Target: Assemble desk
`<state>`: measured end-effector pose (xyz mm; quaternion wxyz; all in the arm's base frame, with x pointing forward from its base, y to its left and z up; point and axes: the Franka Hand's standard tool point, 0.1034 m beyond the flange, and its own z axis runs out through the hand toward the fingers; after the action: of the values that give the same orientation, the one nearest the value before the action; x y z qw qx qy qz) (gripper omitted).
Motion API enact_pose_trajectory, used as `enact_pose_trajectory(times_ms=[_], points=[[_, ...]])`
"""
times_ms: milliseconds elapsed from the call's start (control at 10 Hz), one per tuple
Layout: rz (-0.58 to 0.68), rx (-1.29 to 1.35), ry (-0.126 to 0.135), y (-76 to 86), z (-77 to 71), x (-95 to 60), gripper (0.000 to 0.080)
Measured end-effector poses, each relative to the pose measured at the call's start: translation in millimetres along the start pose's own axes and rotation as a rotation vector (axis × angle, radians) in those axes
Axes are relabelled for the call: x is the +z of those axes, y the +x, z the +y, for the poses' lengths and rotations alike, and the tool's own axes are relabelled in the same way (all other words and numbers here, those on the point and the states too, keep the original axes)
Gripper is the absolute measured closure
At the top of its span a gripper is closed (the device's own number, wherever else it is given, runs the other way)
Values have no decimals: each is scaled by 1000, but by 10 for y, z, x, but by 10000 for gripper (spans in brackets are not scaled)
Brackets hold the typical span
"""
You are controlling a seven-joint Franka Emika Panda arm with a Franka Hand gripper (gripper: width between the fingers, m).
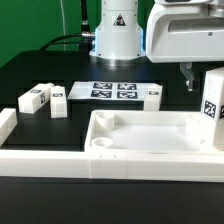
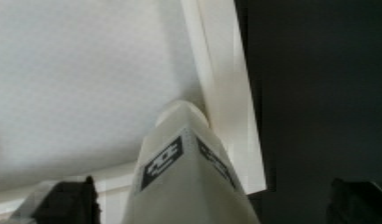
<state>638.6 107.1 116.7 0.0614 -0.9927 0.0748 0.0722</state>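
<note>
The desk top (image 1: 150,160) lies rim-up on the black table (image 1: 50,75), and I place everything else from it. At its near corner, on the exterior view's right, an upright leg (image 1: 213,105) stands with its black tag facing out. I can't make out whether its foot is fully home in that corner. The wrist view shows the same leg (image 2: 184,150) rising just inside the desk top's raised rim (image 2: 223,80), with the dark table past that rim.

The gripper (image 1: 187,80) hangs above that corner of the desk top, with its fingers on either side of the upright leg. Its claw is spread wide. In the wrist view the two dark fingertips (image 2: 63,203) stand far apart on either side of the leg, with clear gaps, and grip nothing.

Beyond the desk top's far rim, toward the exterior view's left, a loose leg (image 1: 35,97) and a second loose leg (image 1: 57,101) lie close together on the table. The marker board (image 1: 112,90) lies flat beyond the middle of that far rim, with a fourth leg (image 1: 150,95) just beside its end. A long white rail (image 1: 45,163) runs off from the desk top's other near corner, where a round socket (image 1: 100,145) shows.
</note>
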Motion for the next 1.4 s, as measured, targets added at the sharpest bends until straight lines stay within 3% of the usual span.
enact_pose_trajectory(times_ms=[600,900,1100,1400], points=[[2,-586,-27,20,92,6,150],[-2,-618,-27,20,111,3,165],[-2,-618,-28,23,117,2,514],[-1,-599,-27,23,118,2,509]])
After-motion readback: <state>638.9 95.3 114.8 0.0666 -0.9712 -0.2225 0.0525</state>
